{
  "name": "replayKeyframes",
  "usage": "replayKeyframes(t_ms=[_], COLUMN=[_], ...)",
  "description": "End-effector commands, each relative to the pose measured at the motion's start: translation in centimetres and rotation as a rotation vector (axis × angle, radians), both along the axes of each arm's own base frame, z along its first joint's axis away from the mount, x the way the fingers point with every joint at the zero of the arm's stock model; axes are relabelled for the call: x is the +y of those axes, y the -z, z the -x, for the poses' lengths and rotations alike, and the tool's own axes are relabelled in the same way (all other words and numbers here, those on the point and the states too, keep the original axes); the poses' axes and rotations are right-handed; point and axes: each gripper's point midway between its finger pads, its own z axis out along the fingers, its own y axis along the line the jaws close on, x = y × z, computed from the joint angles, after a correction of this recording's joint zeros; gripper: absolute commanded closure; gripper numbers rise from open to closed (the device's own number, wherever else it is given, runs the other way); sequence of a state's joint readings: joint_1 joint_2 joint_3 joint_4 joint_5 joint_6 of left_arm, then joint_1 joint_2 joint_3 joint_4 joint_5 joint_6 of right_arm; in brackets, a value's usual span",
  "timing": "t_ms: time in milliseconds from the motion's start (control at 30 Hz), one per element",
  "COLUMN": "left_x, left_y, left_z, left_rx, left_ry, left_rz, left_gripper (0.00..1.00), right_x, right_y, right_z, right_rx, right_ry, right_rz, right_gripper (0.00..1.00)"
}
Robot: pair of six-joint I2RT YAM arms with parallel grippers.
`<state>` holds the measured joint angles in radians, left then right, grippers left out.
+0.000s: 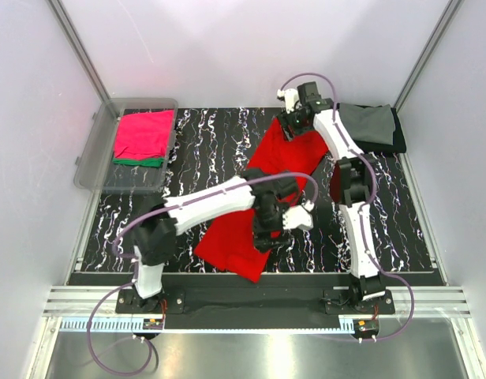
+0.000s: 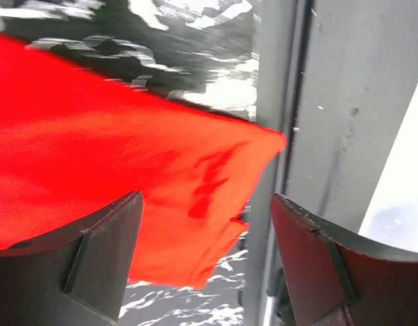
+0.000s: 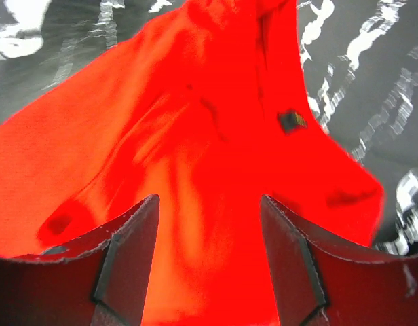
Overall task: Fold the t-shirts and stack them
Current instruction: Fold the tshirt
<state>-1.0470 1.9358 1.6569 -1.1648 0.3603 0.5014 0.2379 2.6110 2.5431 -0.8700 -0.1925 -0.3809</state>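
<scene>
Your left gripper [image 2: 205, 204] jaws spread wide, gripping nothing, red t-shirt [image 2: 93, 136] corner just beneath, your right gripper [image 3: 209, 204] parted, empty-handed over it

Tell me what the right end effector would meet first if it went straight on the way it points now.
Most likely the red shirt. In the wrist view it fills the space straight ahead of the right end effector, whose jaws stand open. How far off the cloth lies is unclear.
</scene>
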Motion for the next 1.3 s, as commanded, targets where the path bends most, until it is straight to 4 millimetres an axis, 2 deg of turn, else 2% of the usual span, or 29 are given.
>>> replayKeyframes(t_ms=[0,33,67,100,133,167,200,233,300,333,533,600,633,700,733,767,800,833,867,900,933,967,1033,1067,1200,1233,1267], left_x=[0.3,1.4,2.4,2.9,4.3,5.0,5.1,6.2,6.8,7.6,9.6,9.7,9.4,9.0,8.6,8.0,7.8,7.2,7.0,6.0,5.6,5.4,4.1,3.9,1.9,1.7,1.5], left_y=[-5.3,-4.0,-3.2,-2.0,-0.2,0.8,1.8,3.3,5.0,6.0,8.8,9.4,9.5,9.8,9.9,10.1,10.1,10.1,10.3,9.9,9.9,10.2,9.8,10.1,9.4,9.3,9.5], left_z=[-3.9,-4.5,-5.4,-5.7,-5.9,-6.3,-6.7,-6.5,-7.1,-6.8,-5.9,-5.5,-5.3,-5.1,-4.9,-4.9,-5.1,-5.0,-4.9,-5.4,-5.5,-5.3,-6.0,-6.0,-8.0,-8.2,-8.3], left_rx=[-0.160,-0.167,-0.171,-0.166,-0.168,-0.170,-0.171,-0.165,-0.169,-0.157,-0.118,-0.098,-0.080,-0.055,-0.039,-0.029,-0.030,-0.022,-0.011,-0.016,-0.015,-0.004,-0.015,-0.007,-0.044,-0.045,-0.043], left_ry=[-0.060,-0.080,-0.093,-0.100,-0.110,-0.128,-0.134,-0.142,-0.164,-0.171,-0.230,-0.239,-0.242,-0.253,-0.251,-0.253,-0.253,-0.252,-0.251,-0.249,-0.246,-0.241,-0.238,-0.245,-0.253,-0.253,-0.254], left_rz=[0.135,0.091,0.067,0.038,-0.021,-0.043,-0.050,-0.086,-0.109,-0.138,-0.160,-0.168,-0.161,-0.155,-0.147,-0.144,-0.144,-0.139,-0.147,-0.125,-0.123,-0.141,-0.120,-0.129,-0.103,-0.100,-0.103], left_gripper=[0.18,0.20,0.21,0.23,0.25,0.27,0.28,0.29,0.30,0.31,0.32,0.33,0.33,0.33,0.33,0.33,0.33,0.33,0.33,0.33,0.33,0.33,0.33,0.33,0.33,0.33,0.33], right_x=[-0.6,-0.3,-0.2,-0.3,-0.1,-0.1,-0.4,-0.6,-1.6,-1.7,-1.8,-1.5,-1.4,-0.9,-0.9,-0.6,-0.3,-0.1,0.3,0.4,0.5,0.9,1.2,1.5,2.6,2.8,3.1], right_y=[-10.3,-9.7,-10.0,-7.2,-6.3,-6.1,-3.7,-2.7,-0.4,0.1,3.3,3.8,4.7,4.7,5.8,6.2,5.4,6.3,5.5,5.6,6.5,5.7,6.5,5.6,4.7,5.0,4.4], right_z=[2.3,3.5,4.7,6.8,8.0,9.1,10.8,11.4,12.7,13.0,14.5,14.3,14.2,13.3,13.1,12.2,11.6,11.3,10.2,9.6,9.3,8.0,7.2,6.1,4.3,4.1,3.4], right_rx=[-0.098,-0.051,-0.026,0.071,0.115,0.141,0.216,0.252,0.340,0.364,0.450,0.460,0.477,0.470,0.488,0.486,0.464,0.472,0.438,0.429,0.436,0.398,0.387,0.357,0.288,0.284,0.254], right_ry=[0.059,0.055,0.059,0.061,0.049,0.043,0.049,0.054,0.109,0.121,0.131,0.138,0.140,0.137,0.144,0.141,0.133,0.126,0.114,0.112,0.113,0.110,0.108,0.117,0.095,0.093,0.087], right_rz=[-0.093,-0.119,-0.138,-0.131,-0.151,-0.161,-0.152,-0.164,-0.182,-0.195,-0.194,-0.204,-0.205,-0.221,-0.219,-0.219,-0.223,-0.218,-0.220,-0.222,-0.219,-0.229,-0.224,-0.233,-0.248,-0.246,-0.251], right_gripper=[0.32,0.32,0.32,0.32,0.33,0.33,0.34,0.35,0.36,0.37,0.37,0.37,0.37,0.37,0.37,0.37,0.36,0.36,0.36,0.35,0.35,0.35,0.34,0.34,0.32,0.31,0.30])
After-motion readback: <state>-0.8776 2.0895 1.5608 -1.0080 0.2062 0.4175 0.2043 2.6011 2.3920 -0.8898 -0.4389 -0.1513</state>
